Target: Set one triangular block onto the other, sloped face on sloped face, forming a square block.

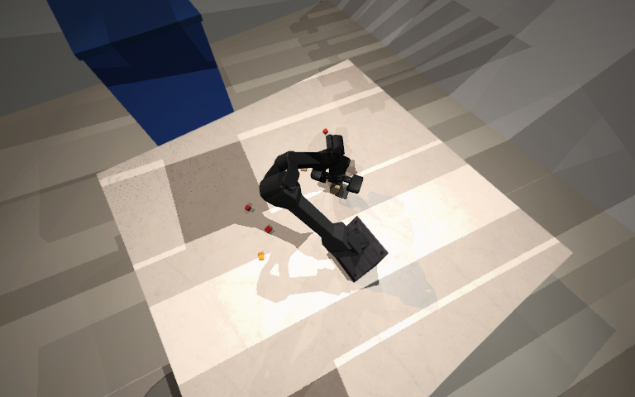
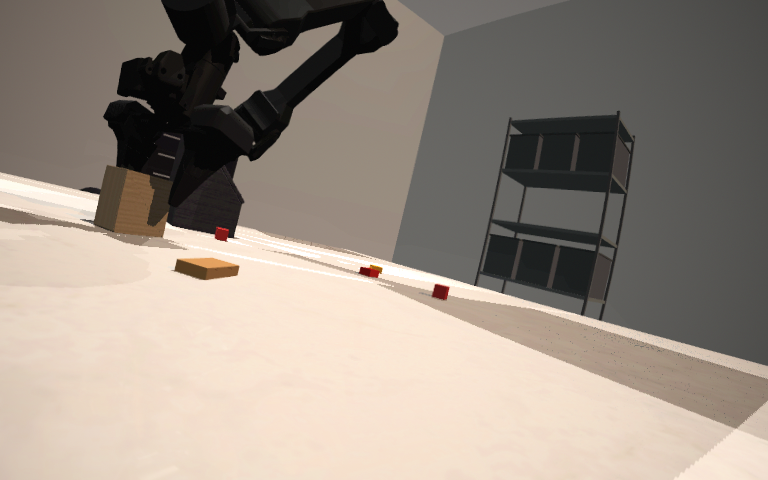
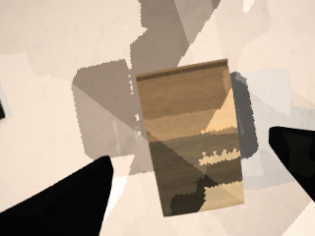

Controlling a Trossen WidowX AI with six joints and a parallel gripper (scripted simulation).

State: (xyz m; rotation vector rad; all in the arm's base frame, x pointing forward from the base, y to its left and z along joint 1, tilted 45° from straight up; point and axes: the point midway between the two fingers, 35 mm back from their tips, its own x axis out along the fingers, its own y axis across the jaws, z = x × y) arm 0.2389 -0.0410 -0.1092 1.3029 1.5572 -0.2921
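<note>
The two wooden triangular blocks stand together on the table as one square block (image 1: pixel 336 188) (image 2: pixel 130 206) (image 3: pixel 192 118). Its top looks level in the exterior view, and its ends look about even in the wrist view, with a thin strip along the far edge. Shadow and a finger hide most of the sloped seam. My gripper (image 2: pixel 152 182) (image 3: pixel 190 149) is open around the block, one finger on each side, with a visible gap on both sides in the wrist view. The fingers are still low beside its upper part.
A flat orange-brown slab (image 1: pixel 303 169) (image 2: pixel 206 268) lies near the block. Small red cubes (image 1: pixel 325 131) (image 2: pixel 440 292) and a small yellow-orange piece (image 1: pixel 260 255) (image 2: pixel 376 267) lie farther out. The arm's dark base (image 1: pixel 358 250) stands on the table.
</note>
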